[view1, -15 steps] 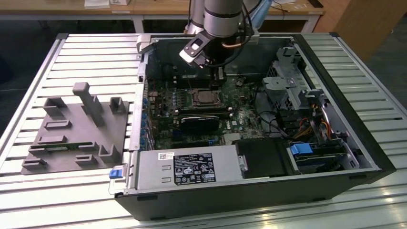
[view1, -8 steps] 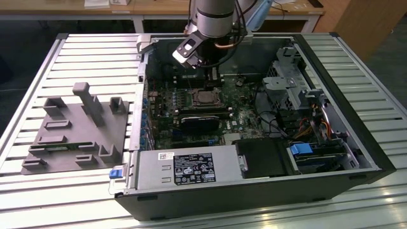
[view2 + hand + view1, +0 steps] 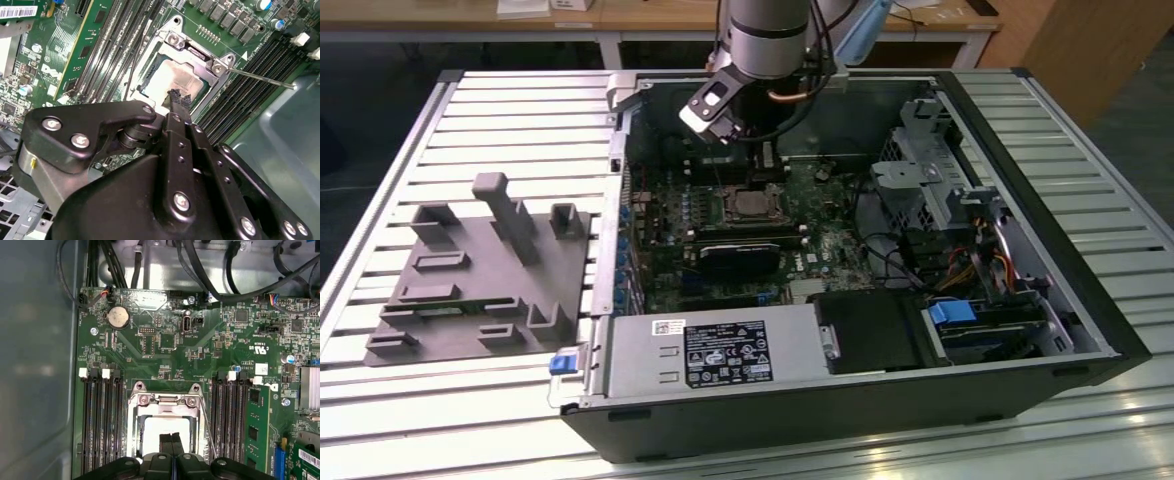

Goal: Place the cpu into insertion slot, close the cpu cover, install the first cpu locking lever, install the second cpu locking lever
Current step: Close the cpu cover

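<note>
The silver cpu [image 3: 165, 427] sits in the insertion slot [image 3: 138, 432], cpu cover [image 3: 167, 400] flat over its edges.

A table of pale metal slats [image 3: 467, 120] spans the exterior view. An open computer case [image 3: 854, 405] with black and grey walls lies on its side directly on the slats. It covers the table from the centre out to 3 o'clock and reaches toward 12 and 6 o'clock. At 9 o'clock, just beside the case, a flat grey fixture plate [image 3: 454, 290] with upright posts and low brackets rests on the slats. Bare slats show at 10 and 5 o'clock.
</note>
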Robot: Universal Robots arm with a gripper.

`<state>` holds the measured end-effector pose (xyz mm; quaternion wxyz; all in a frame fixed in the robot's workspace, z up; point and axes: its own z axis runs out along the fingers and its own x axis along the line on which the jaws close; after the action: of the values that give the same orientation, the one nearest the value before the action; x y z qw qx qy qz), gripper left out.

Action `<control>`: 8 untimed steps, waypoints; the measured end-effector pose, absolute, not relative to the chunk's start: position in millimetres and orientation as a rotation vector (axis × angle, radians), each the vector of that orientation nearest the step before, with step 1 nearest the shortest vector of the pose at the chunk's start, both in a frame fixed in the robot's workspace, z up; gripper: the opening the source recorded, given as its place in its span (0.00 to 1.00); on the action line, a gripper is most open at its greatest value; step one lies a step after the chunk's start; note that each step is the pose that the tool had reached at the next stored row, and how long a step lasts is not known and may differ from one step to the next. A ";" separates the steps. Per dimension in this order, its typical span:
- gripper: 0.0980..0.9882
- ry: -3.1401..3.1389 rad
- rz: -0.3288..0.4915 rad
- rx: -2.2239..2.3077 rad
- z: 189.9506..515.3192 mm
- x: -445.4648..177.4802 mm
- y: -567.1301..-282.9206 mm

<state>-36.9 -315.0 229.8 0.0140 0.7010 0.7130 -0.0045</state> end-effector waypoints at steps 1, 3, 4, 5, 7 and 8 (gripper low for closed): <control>0.00 2.230 -0.014 2.173 229.8 -36.9 -315.0; 0.00 2.263 -0.013 2.138 229.8 -36.9 -315.0; 0.00 2.282 -0.013 2.118 229.7 -36.9 -315.0; 0.00 2.302 -0.012 2.096 229.7 -36.9 -315.0; 0.00 2.339 -0.011 2.054 229.7 -36.9 -315.0; 0.00 2.358 -0.011 2.033 229.7 -36.9 -315.0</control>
<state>-36.9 -315.0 229.7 0.0143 0.6529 0.7573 -0.0035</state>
